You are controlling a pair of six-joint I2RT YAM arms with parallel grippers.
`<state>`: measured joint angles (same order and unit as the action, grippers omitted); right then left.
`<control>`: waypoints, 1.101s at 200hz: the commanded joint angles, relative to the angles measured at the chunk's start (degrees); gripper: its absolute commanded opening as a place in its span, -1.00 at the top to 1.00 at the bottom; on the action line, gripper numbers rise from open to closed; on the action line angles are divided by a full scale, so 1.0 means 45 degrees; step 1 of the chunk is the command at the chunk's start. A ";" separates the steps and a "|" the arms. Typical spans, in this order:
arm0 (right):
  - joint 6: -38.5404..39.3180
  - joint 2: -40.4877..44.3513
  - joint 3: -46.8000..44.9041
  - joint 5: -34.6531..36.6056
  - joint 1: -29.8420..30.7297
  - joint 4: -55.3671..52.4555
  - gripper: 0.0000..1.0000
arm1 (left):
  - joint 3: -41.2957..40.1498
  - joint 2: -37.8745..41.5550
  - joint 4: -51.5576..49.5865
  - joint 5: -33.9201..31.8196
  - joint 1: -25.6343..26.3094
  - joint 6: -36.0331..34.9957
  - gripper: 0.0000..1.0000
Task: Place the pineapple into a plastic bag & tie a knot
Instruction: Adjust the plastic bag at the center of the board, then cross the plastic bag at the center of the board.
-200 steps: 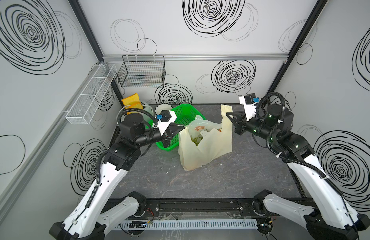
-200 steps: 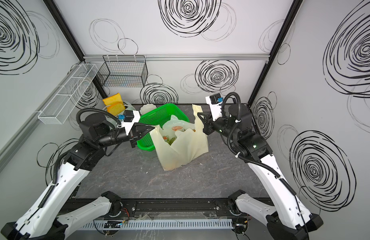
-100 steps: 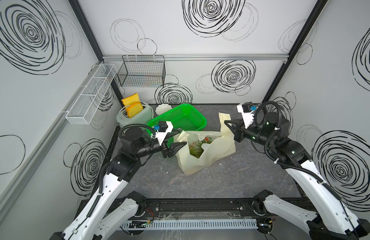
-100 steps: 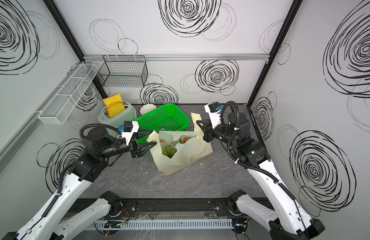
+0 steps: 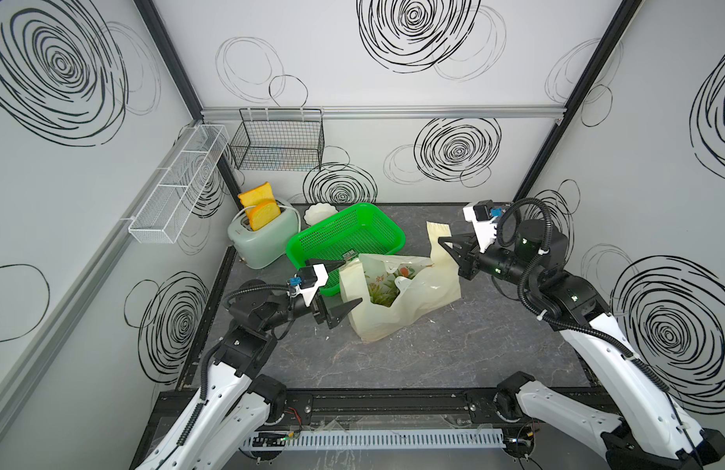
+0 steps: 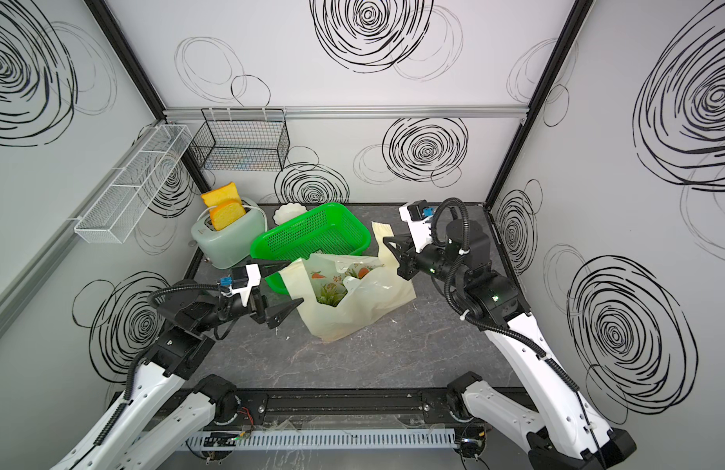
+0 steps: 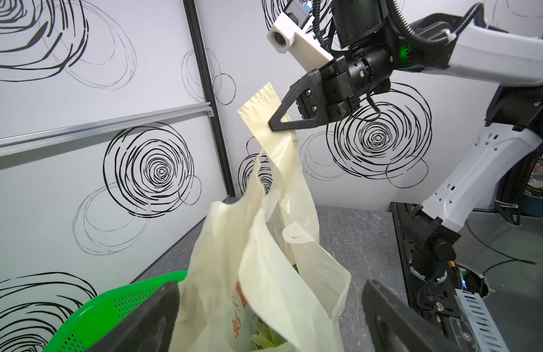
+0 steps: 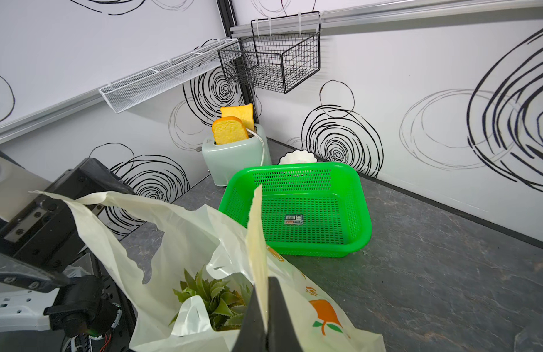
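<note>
Pineapple (image 8: 215, 301) leaves poke up, green and spiky, inside the open mouth of the plastic bag (image 5: 393, 317), which sits slumped on the grey table (image 5: 434, 358) about mid-scene.

The right gripper (image 5: 440, 241) is clamped on one handle strip (image 7: 258, 103) and holds it up and to the far right of the bag's body. The flat end of the strip stands above the closed jaws, and the rest runs down, drawn fairly straight, into the bag. The right wrist view shows the same strip (image 8: 256, 231) rising edge-on from between the closed fingers.

The left gripper (image 5: 352, 283) is spread wide at the bag's left edge and holds nothing. One finger reaches over the near rim of the green basket (image 5: 393, 228); the other points at the bag's lower left side. In the left wrist view the film of the bag hangs in the gap between the two fingers (image 7: 148, 320); whether it touches either one, I cannot tell. The bag's other handle loop (image 8: 191, 314) stands loose at the bag's left edge.

The green basket lies just beyond the bag, to its far left. Farther left stands a pale green toaster (image 5: 263, 240) with two bread slices (image 5: 257, 203) in it, and a small white dish (image 5: 320, 211) sits behind the basket by the far wall.
</note>
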<state>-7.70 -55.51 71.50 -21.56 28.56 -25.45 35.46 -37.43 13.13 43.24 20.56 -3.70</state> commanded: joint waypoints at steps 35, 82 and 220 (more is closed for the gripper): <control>0.0145 -0.0063 0.0477 -0.0502 -0.0028 -0.0108 1.00 | -0.0690 -0.0622 0.3171 0.0194 -0.0107 0.0807 -0.91; 0.0111 -0.0002 0.0353 -0.0511 -0.0029 -0.0186 1.00 | -0.0631 -0.1183 0.3616 -0.0098 0.0099 0.1658 -0.14; 0.6967 0.0179 -0.0253 -0.3753 0.2696 -0.1137 1.00 | 0.4954 -0.4456 -0.4334 -0.2133 0.2058 0.6606 1.00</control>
<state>14.98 -55.09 71.70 -35.05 36.64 -29.21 51.90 -53.08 -0.62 34.61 29.91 18.04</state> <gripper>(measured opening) 0.045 0.051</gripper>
